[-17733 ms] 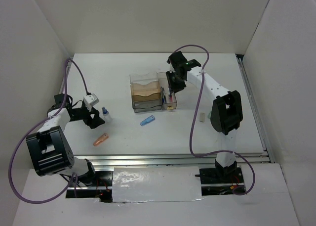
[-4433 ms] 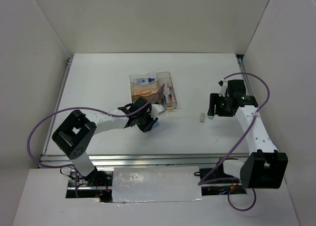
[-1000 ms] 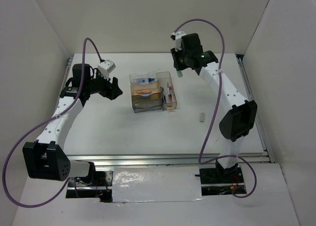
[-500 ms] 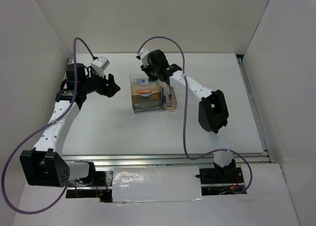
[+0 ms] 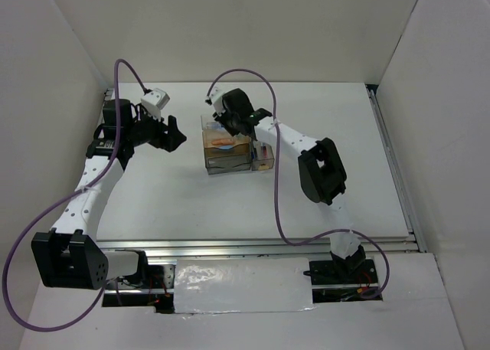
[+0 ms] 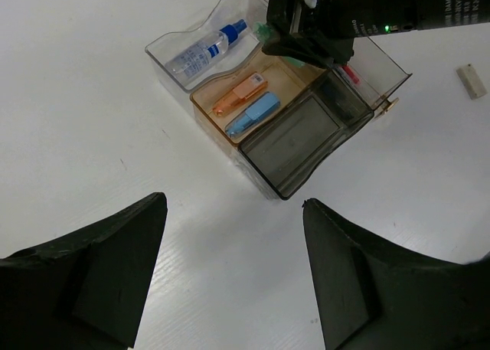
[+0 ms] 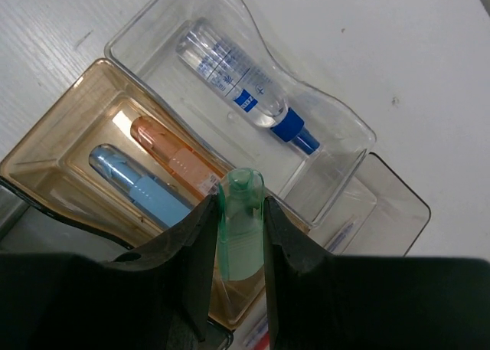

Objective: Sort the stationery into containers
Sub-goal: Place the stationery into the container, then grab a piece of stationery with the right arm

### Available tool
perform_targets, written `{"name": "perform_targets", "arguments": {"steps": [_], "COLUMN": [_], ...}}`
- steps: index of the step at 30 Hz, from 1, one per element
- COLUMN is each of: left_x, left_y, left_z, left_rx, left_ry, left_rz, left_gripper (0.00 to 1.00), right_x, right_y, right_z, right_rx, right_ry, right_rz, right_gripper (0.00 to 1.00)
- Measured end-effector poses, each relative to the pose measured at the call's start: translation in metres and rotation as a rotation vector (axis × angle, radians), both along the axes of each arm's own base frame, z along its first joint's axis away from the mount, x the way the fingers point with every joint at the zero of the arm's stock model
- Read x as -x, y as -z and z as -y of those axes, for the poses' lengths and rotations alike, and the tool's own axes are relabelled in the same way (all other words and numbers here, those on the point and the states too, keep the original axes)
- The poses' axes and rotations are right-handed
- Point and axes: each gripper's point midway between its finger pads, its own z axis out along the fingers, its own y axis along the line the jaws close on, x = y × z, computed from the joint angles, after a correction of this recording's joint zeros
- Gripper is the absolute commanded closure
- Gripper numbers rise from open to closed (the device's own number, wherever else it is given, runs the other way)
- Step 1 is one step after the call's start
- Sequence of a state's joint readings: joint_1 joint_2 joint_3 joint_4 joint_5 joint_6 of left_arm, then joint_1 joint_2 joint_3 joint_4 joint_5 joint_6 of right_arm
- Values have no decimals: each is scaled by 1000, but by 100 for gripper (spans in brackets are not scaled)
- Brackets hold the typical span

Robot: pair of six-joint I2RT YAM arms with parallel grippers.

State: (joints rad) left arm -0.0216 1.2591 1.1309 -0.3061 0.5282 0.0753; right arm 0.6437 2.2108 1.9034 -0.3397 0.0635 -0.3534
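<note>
Mint-green piece (image 7: 240, 231) clamped in right jaws over organizer (image 7: 73, 109); left jaws apart; bottle (image 7: 241, 86) label unreadable.

Mint-green piece (image 7: 240, 227) held above the organizer (image 6: 291, 143) containing an orange piece (image 7: 172, 160), blue piece (image 7: 142, 188) and bottle (image 7: 241, 93).

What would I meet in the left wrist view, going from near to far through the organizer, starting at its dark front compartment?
dark front compartment → blue piece → orange piece → blue-capped bottle
</note>
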Motion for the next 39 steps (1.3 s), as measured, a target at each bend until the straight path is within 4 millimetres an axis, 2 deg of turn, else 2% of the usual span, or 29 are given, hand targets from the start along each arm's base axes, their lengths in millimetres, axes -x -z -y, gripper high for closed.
{"name": "perform_targets", "arguments": {"steps": [3, 5, 6, 10, 13, 16, 18, 21, 23, 24, 26, 29, 33, 34, 36, 39], "left_x": [0, 0, 0, 0, 1, 2, 3, 2, 2, 2, -3, -8, -6, -4, 1, 10], "left_y": [0, 0, 0, 0, -3, -9, -12, -14, -14, -13, -18, -22, -13, -10, -3, 3], "left_z": [-1, -1, -1, -1, -1, -3, -5, -10, -15, -18, -23, -29, -37, -39, -41, -44], "left_rx": [-2, -1, -1, 0, 1, -1, 0, -7, -4, 2, 10, 19, 25, 22, 20, 20], "left_ry": [-3, -4, -4, -5, -9, -19, -36, -75, -115, -144, -189, -239, -309, -321, -342, -364], "left_rz": [0, 0, 0, 0, 5, 22, 29, 26, 5, -15, -34, -55, -93, -101, -116, -129], "left_gripper": [16, 16, 16, 15, 15, 16, 16, 15, 6, 4, 1, 1, 1, 1, 1, 1], "right_x": [1, 2, 2, 7, 16, 30, 36, 40, 43, 45, 55, 71, 101, 109, 122, 132], "right_y": [10, 10, 10, 6, -16, -64, -105, -157, -172, -172, -157, -112, -47, -36, -19, -8], "right_z": [0, 1, 0, 0, 9, 26, 51, 117, 172, 192, 233, 263, 288, 292, 299, 305], "right_rx": [12, 11, 9, -4, -44, -137, -224, -340, -380, -393, -390, -366, -338, -334, -330, -343], "right_ry": [-1, -1, -2, 7, 36, 82, 138, 273, 399, 451, 556, 655, 755, 775, 814, 855], "right_rz": [-18, -22, -22, -42, -54, -50, -24, 37, 69, 75, 54, -50, -228, -262, -321, -372], "right_gripper": [53, 47, 41, 41, 41, 42, 42, 43, 43, 43, 43, 42, 42, 42, 42, 42]}}
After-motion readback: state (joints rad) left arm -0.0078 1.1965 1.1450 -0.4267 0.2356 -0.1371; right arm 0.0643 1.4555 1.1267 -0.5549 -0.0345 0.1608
